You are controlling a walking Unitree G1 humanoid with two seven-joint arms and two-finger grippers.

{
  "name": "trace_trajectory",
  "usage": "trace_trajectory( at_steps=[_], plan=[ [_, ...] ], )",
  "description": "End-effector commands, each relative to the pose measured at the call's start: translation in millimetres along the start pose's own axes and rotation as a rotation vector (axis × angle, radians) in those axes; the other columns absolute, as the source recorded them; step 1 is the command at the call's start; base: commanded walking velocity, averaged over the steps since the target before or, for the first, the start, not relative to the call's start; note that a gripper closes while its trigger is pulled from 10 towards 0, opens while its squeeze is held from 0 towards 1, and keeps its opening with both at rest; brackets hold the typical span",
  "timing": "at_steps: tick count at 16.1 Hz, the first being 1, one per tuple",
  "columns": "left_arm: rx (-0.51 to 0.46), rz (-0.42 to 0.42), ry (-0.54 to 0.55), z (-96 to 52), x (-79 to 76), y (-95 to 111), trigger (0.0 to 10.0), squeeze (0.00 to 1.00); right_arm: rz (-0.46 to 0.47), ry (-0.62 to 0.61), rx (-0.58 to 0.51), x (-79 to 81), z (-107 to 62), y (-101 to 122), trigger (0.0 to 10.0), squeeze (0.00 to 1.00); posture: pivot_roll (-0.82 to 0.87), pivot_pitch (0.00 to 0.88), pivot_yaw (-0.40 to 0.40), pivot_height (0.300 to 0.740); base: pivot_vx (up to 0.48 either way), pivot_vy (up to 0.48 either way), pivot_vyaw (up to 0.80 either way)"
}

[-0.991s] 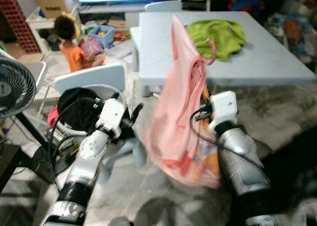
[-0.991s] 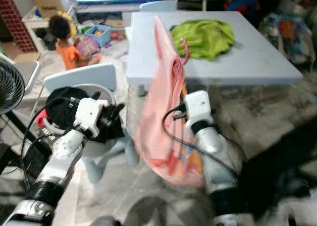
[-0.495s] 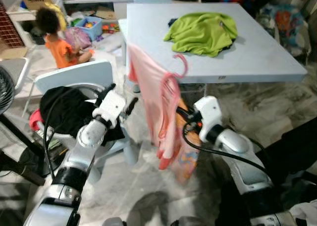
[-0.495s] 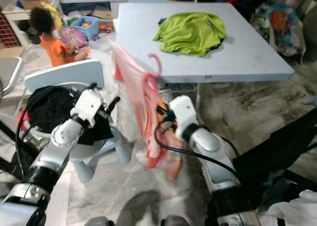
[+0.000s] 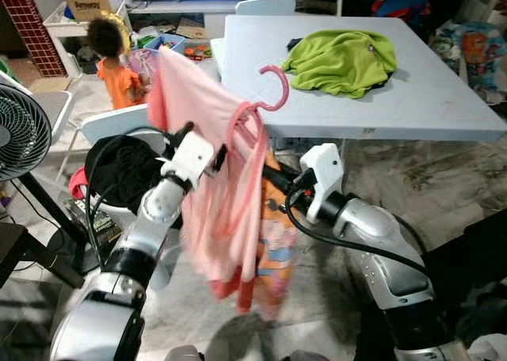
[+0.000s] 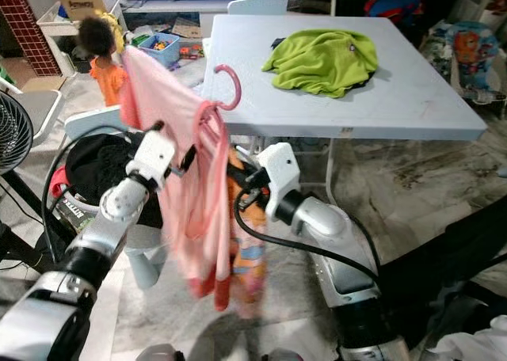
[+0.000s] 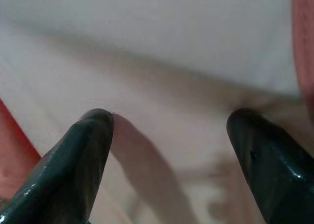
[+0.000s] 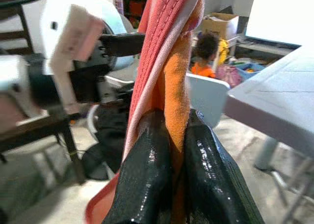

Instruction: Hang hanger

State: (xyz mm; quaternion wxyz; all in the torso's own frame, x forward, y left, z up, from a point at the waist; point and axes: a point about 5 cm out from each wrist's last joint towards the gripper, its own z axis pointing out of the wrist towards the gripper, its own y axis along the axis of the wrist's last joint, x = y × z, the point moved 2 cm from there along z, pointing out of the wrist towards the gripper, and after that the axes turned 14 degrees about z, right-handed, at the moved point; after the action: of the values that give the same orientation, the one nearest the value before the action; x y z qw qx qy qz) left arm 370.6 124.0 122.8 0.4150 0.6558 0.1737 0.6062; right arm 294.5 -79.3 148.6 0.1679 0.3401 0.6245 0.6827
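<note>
Cluttered living space surrounded you: on the far left stood a fan (image 5: 22,135), behind it a child in an orange top (image 5: 113,60) sat among toys, and nearer you a pale chair (image 5: 119,127) carried a heap of dark clothing (image 5: 119,167). Moving right, your left gripper (image 7: 171,150) was raised against the pink garment (image 5: 214,179); in its wrist view its two black fingers stood well apart with only pink cloth between them, so it was bracing, not holding. The garment hung on a pink hanger (image 5: 269,88) whose hook pointed up in front of the grey table (image 5: 444,100). Right of that, your right gripper (image 8: 169,160) had its fingers pressed together on the garment's pink and orange cloth, well below the hook. A green garment (image 5: 342,60) lay on the table beyond.

Judging from this, no rail or peg to hang on was visible yet, so the carry was unfinished. Your only firm hold was on fabric, not on the hanger itself; the hanger could tilt or slide out of the neckline if you swung the arm. Watch also the child nearby, and the loose hem, which could snag the chair.
</note>
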Motion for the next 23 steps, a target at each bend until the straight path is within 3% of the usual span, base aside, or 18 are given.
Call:
trace_trajectory(
  at_steps=[1,2,4,6,7,8,9,10,11,12,13,14,15,16,18,20,21,23],
  plan=[
    [0.005,-0.007,0.014,2.9,1.3,0.3,10.0,0.00,0.006,0.040,-0.051,7.7,0.0,15.4,10.0,0.00,-0.07,0.000,-0.013,0.740,0.000,0.000,0.00],
    [0.004,-0.010,0.013,3.1,0.7,0.7,10.0,0.00,0.009,0.036,-0.056,7.7,0.5,16.3,10.0,0.00,-0.07,0.000,-0.013,0.740,0.000,0.000,0.00],
    [-0.012,-0.023,-0.008,2.7,-3.9,2.9,10.0,0.00,-0.126,-0.087,-0.069,-7.0,4.2,18.0,10.0,0.00,-0.07,0.000,-0.013,0.740,0.000,0.000,0.00],
    [-0.012,-0.039,-0.045,-3.1,-10.3,-1.9,10.0,0.00,-0.180,-0.238,-0.093,-25.7,7.7,21.7,10.0,0.00,-0.06,0.000,-0.015,0.740,0.000,0.000,0.00],
    [-0.011,-0.071,-0.055,-4.8,-11.4,-3.5,10.0,0.00,-0.171,-0.247,-0.080,-27.0,8.9,19.6,10.0,0.00,-0.06,0.000,-0.016,0.740,0.000,0.000,0.00],
    [-0.016,-0.096,-0.062,-6.2,-13.0,-3.0,10.0,0.46,-0.179,-0.242,-0.059,-26.2,10.1,15.6,10.0,0.00,-0.06,0.000,-0.019,0.740,0.000,0.000,0.00],
    [-0.029,-0.116,-0.083,-8.7,-18.0,-1.5,10.0,0.59,-0.209,-0.239,-0.023,-25.9,9.8,6.8,10.0,0.00,-0.06,0.000,-0.021,0.740,0.000,0.000,0.00],
    [-0.037,-0.141,-0.095,-11.2,-22.1,-0.7,10.0,0.91,-0.228,-0.252,0.032,-28.9,7.2,-4.3,10.0,0.00,-0.06,0.000,-0.021,0.740,0.000,0.000,0.00],
    [-0.044,-0.136,-0.106,-15.6,-26.2,-0.7,10.0,1.00,-0.266,-0.305,0.083,-38.0,0.9,-14.9,10.0,0.00,-0.06,0.001,-0.021,0.740,0.000,0.000,0.00],
    [-0.047,-0.120,-0.126,-26.0,-32.5,-2.7,10.0,1.00,-0.265,-0.357,0.153,-49.1,-12.2,-30.6,10.0,0.00,-0.06,0.009,-0.020,0.740,0.000,0.000,0.00],
    [-0.048,-0.118,-0.138,-36.5,-36.0,-4.4,10.0,0.53,-0.263,-0.387,0.179,-54.4,-22.3,-37.8,10.0,0.00,-0.06,0.012,-0.019,0.740,0.000,0.000,0.00],
    [-0.050,-0.118,-0.145,-46.3,-37.5,-5.0,10.0,0.00,-0.264,-0.402,0.202,-57.1,-30.7,-42.4,10.0,0.00,-0.06,0.019,-0.019,0.740,0.000,0.000,0.00],
    [-0.032,-0.136,-0.129,-62.4,-37.3,-8.3,10.0,0.00,-0.237,-0.455,0.219,-62.0,-45.7,-46.8,10.0,0.00,-0.05,0.032,-0.022,0.740,0.000,0.000,0.00],
    [-0.023,-0.147,-0.122,-68.4,-37.1,-9.4,10.0,0.00,-0.225,-0.476,0.216,-63.1,-51.8,-46.9,10.0,0.00,-0.05,0.032,-0.022,0.740,0.000,0.000,0.00],
    [0.026,-0.172,-0.072,-93.3,-32.7,-14.5,10.0,0.00,-0.134,-0.553,0.126,-60.8,-78.0,-40.6,10.0,0.00,-0.05,0.050,-0.028,0.740,0.000,0.000,0.00],
    [0.076,-0.167,0.046,-114.2,-18.0,-18.0,10.0,0.00,-0.045,-0.641,0.047,-55.4,-110.0,-37.1,10.0,0.00,-0.04,0.069,-0.029,0.740,0.000,0.000,0.00],
    [0.103,-0.160,0.103,-121.8,-10.8,-18.9,10.0,0.00,-0.029,-0.674,0.047,-51.4,-125.3,-41.3,10.0,0.00,-0.04,0.075,-0.025,0.740,0.000,0.000,0.00],
    [0.107,-0.152,0.101,-124.8,-9.9,-15.1,10.0,0.00,0.051,-0.617,0.109,-38.2,-130.6,-54.6,10.0,0.00,-0.05,0.082,-0.014,0.740,0.000,0.000,0.00]
  ],
)
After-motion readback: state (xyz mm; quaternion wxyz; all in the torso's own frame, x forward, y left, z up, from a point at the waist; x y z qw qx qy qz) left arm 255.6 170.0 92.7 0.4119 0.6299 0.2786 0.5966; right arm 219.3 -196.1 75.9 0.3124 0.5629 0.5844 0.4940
